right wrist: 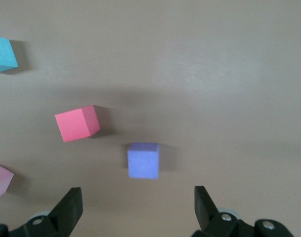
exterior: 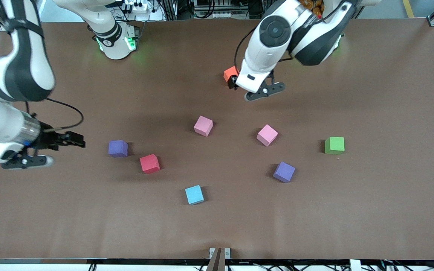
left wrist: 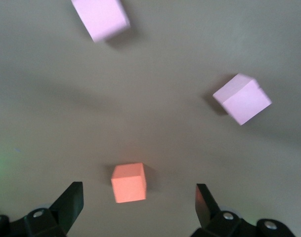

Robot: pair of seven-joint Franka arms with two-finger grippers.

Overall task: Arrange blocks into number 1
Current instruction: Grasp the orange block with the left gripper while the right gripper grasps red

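On the brown tabletop (exterior: 371,210) you have eight cubes, all lying apart with nothing stacked: two pink, two purple, one orange, one red, one light-blue, one green. The green cube (exterior: 334,145) sits toward the left arm's end; the light-blue cube (exterior: 194,194) lies nearest the front camera. Your left claw (left wrist: 138,200) hangs wide open and empty over the orange cube (left wrist: 128,182), which shows between its fingers, the two pink cubes (exterior: 203,125) (exterior: 267,135) nearer the camera. Your right claw (right wrist: 135,205) is likewise wide open, holding nothing, over bare tabletop beside one purple cube (right wrist: 143,160); the red cube (exterior: 150,163) lies just beside that. The other purple cube (exterior: 284,172) lies near the green one.
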